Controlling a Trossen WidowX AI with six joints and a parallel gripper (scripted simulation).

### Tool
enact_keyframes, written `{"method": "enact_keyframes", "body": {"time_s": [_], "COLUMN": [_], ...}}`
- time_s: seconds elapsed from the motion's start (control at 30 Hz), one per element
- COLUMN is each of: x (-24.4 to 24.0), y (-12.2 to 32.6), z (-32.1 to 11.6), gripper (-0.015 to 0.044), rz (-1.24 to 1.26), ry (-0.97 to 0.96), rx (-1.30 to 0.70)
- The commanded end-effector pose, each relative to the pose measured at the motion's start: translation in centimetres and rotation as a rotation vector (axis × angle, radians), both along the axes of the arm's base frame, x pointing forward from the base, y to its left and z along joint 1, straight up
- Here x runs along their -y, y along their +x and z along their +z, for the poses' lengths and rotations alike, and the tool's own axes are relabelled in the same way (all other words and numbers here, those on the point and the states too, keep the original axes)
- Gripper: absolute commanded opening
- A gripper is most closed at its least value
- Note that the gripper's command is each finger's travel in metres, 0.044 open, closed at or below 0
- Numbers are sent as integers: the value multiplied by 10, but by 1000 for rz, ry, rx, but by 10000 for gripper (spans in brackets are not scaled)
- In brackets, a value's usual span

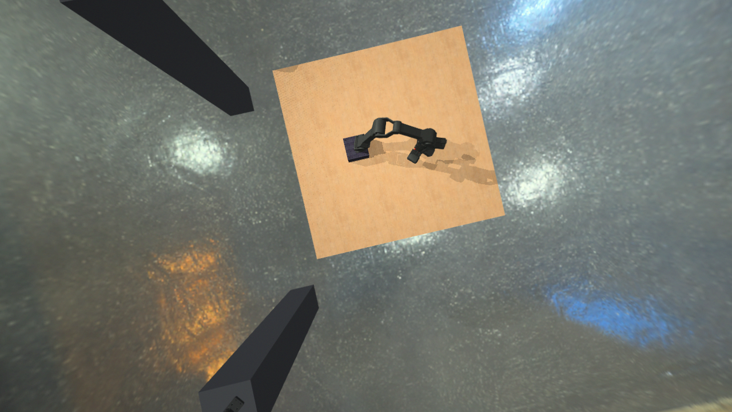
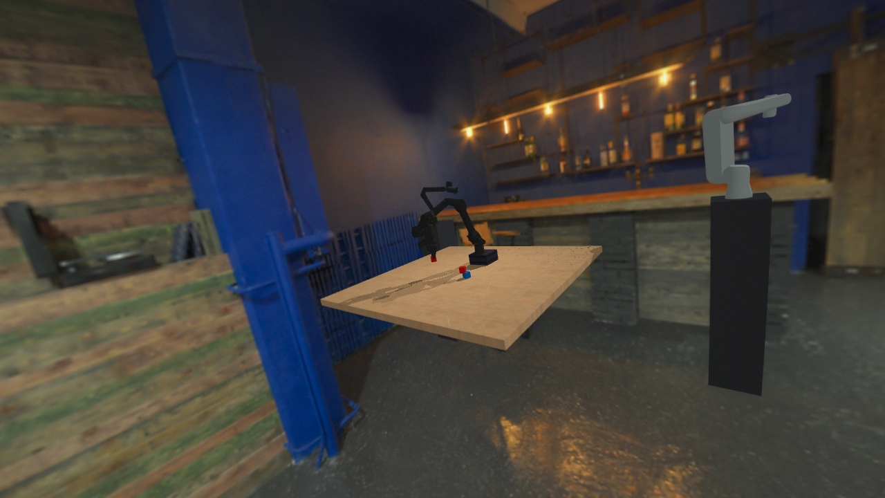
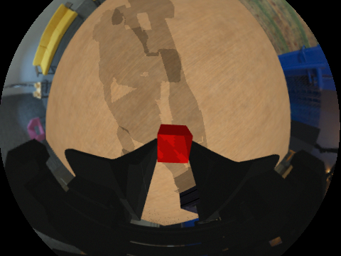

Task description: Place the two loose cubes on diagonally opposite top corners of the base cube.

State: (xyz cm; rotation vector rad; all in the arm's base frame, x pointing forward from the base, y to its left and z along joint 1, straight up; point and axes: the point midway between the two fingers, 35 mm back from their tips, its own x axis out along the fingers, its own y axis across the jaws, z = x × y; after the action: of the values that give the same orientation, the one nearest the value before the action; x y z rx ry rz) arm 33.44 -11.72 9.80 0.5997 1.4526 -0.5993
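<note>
My gripper (image 2: 433, 257) (image 3: 172, 142) is shut on a red cube. This held red cube (image 2: 433, 260) (image 3: 172, 148) is level with the fingertips and hangs above the table. The blue base cube (image 2: 467, 274) stands on the table, to the right of the gripper in the exterior view. The other red cube (image 2: 462, 269) rests on top of the blue cube, offset toward its left side in that view. In the top view the arm hides all the cubes, and the exact overlap and any gap are too small to judge.
The square wooden table (image 1: 409, 205) (image 2: 482, 315) carries the arm's dark base (image 1: 356, 149) (image 2: 483, 256). The arm arches over the table, and its shadow falls across the wood. A grey robot arm on a black pedestal (image 2: 739, 297) stands beyond the table.
</note>
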Motion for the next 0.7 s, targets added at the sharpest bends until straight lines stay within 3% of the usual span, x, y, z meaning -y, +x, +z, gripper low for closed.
{"method": "enact_keyframes", "body": {"time_s": [0.0,0.67], "x": [-11,-76], "y": [1,1], "z": [0,-3], "gripper": [105,105], "rz": [-11,-98], "ry": [0,8], "rx": [-1,0]}}
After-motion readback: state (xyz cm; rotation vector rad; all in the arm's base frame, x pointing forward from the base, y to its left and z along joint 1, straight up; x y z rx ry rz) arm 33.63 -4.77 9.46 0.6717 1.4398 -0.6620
